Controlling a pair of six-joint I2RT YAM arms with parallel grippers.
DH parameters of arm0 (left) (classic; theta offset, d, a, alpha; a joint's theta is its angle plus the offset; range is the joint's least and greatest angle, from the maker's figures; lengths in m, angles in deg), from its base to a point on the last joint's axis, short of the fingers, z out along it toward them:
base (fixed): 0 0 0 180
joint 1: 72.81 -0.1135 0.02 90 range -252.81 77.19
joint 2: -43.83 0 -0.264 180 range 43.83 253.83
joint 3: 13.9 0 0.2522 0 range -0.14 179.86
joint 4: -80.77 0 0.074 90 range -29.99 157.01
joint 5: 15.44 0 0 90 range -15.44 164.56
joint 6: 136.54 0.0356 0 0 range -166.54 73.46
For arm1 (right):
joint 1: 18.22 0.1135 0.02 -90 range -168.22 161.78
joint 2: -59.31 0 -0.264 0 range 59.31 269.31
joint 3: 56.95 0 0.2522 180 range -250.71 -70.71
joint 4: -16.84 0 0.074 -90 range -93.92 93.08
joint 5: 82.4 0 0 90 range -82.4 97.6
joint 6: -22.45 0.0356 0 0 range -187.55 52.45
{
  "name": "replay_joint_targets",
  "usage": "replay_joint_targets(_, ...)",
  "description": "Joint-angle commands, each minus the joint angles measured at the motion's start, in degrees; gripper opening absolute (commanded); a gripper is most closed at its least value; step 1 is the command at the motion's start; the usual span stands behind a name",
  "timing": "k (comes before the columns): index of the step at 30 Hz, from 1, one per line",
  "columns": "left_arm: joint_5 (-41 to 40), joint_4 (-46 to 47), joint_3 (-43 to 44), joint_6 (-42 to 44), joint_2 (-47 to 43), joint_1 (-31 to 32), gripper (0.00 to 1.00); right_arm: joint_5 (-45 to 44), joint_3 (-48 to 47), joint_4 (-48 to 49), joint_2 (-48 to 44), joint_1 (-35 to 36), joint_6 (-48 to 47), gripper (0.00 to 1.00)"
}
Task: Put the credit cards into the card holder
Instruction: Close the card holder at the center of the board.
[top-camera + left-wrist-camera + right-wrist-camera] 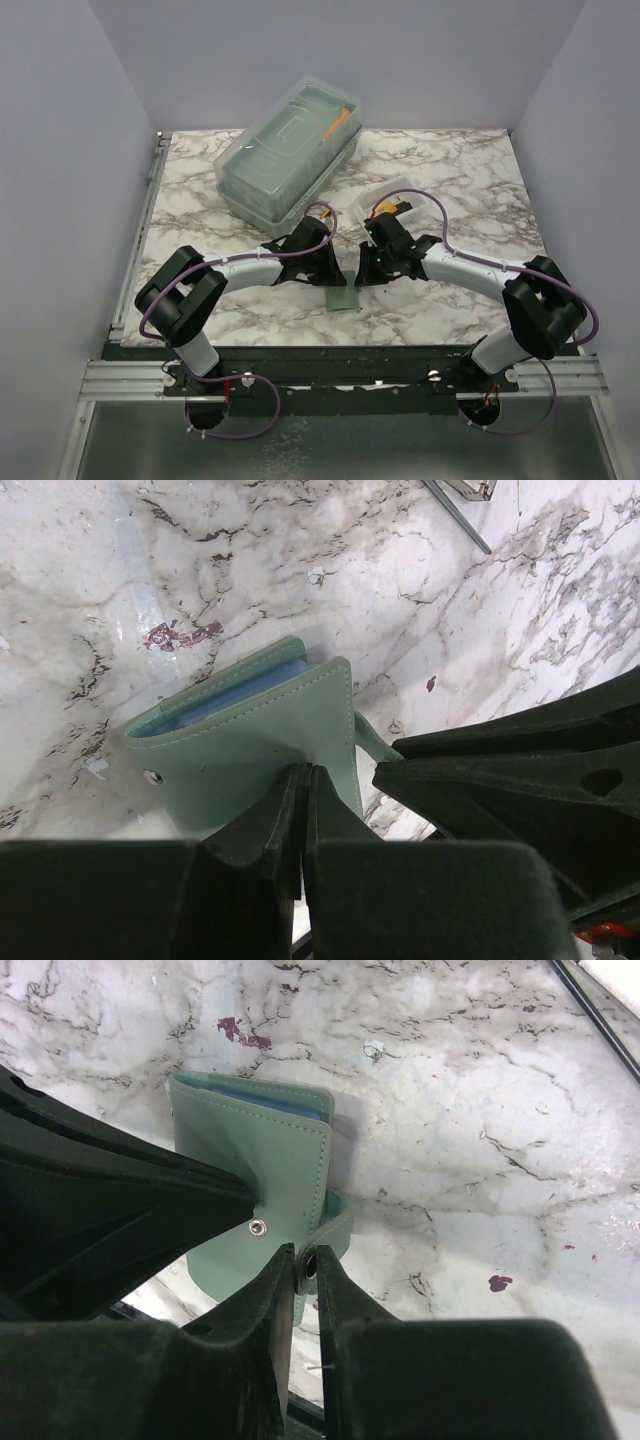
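Left gripper (303,780) is pinched fully closed on the front panel of the card holder's (250,735) outer cover. The right gripper (303,1263) has its jaws drawn almost together on the holder's snap tab (338,1222), with the stud caught between the fingertips.

The holder lies folded on the marble table (470,180), at about 6 o'clock from its centre and close to the near edge, between the two arms. It looks light and soft, a stitched cover that will bend rather than resist and is likely to skate on the polished marble. One grip should therefore anchor a panel while the other peels by the tab, the best purchase.

No credit cards can be made out. A white tray (362,200) sits at 1 o'clock from the holder, and a translucent lidded box (290,150) at 11 o'clock.
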Motion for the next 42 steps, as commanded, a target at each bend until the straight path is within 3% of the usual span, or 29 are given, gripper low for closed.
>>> replay_joint_targets(1,-1.8,-3.2,-1.2,1.4,1.0,0.4,0.02,-0.3,0.0,-0.8,-0.2,0.5,-0.2,0.13)
replay_joint_targets(6,-1.8,-3.2,-1.3,1.4,1.0,0.4,0.02,1.5,1.1,0.6,-1.9,0.5,1.0,0.01)
replay_joint_targets(20,-1.2,-2.6,-1.8,1.0,1.1,0.4,0.02,8.8,1.7,6.4,-0.2,0.4,1.7,0.00)
replay_joint_targets(35,-1.1,-2.5,-2.1,1.0,0.6,0.4,0.02,8.3,2.3,10.2,4.1,0.4,2.9,0.06)
replay_joint_targets(42,-1.1,-2.5,-2.0,1.3,0.6,0.4,0.01,8.5,2.6,9.5,3.9,0.4,3.0,0.19)
